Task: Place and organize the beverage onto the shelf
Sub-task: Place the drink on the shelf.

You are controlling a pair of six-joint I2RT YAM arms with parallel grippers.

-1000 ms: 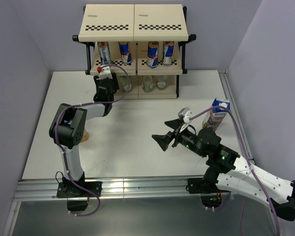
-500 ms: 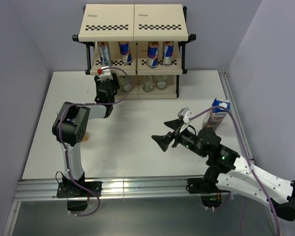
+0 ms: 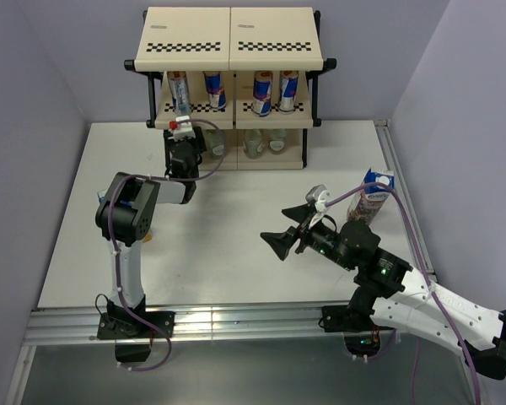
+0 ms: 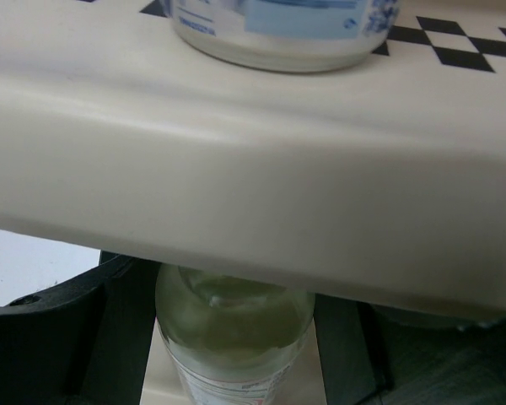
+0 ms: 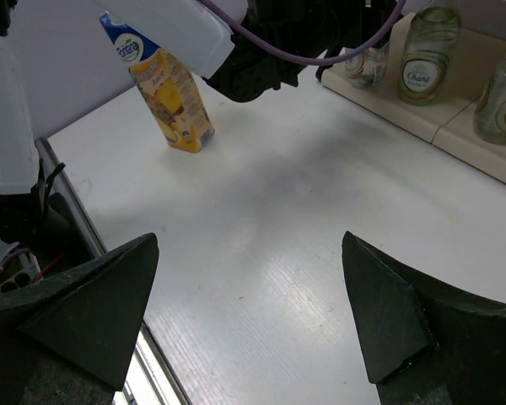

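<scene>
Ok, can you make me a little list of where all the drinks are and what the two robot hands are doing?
shelf: cream, three tiers
cans: four, on the middle tier
bottles: on the bottom tier
left gripper: at the bottom tier, closed on a bottle
right gripper: open, empty, over the table
yellow carton: standing on the table, near the left arm
purple carton: standing on the table, by the right arm

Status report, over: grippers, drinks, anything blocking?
Left gripper shut on clear bottle at bottom tier of shelf. Right gripper open, empty, above table. Yellow carton, purple carton unshelved. Middle tier edge close above bottle.
</scene>
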